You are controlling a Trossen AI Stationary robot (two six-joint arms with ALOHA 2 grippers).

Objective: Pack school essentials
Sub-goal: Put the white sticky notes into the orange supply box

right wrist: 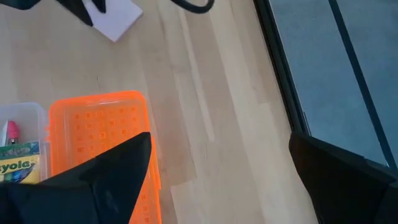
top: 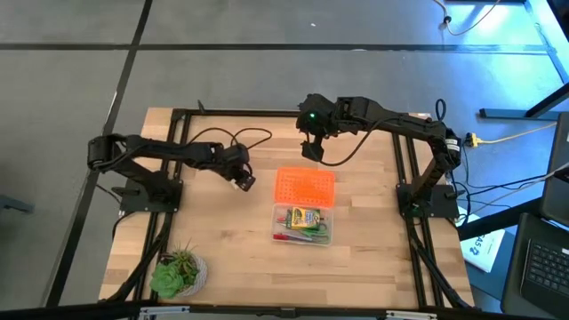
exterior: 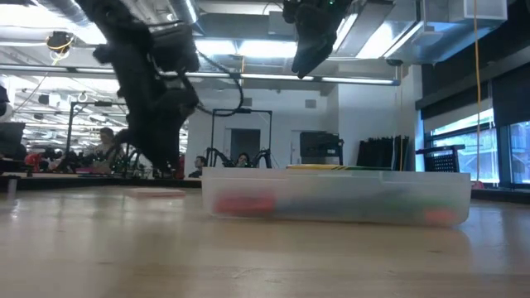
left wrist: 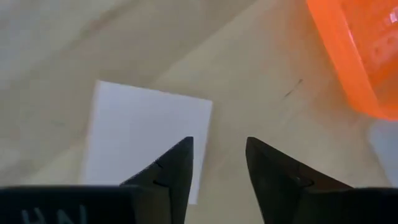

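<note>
1. While poised low over the table (top: 364, 258) beside the orange lid (top: 305, 187), left gripper (left wrist: 219, 163) parted, fingers (left wrist: 171, 171) straddling one edge of the pale square note pad (left wrist: 146, 134), nothing clamped between them.
2. Note pad flat on the bare wood, just beside the lid, outside the clear box (top: 302, 225).
3. Right gripper (right wrist: 217, 180) raised well above the table behind the lid, jaws spread wide, empty.
4. Clear box touching the lid's near edge, crayon box (top: 303, 217) lying inside on top.
5. Beneath the crayon box, red and green items, too small to identify.
6. Potted plant (top: 176, 271) at the table's near left corner, well apart from the box.
</note>
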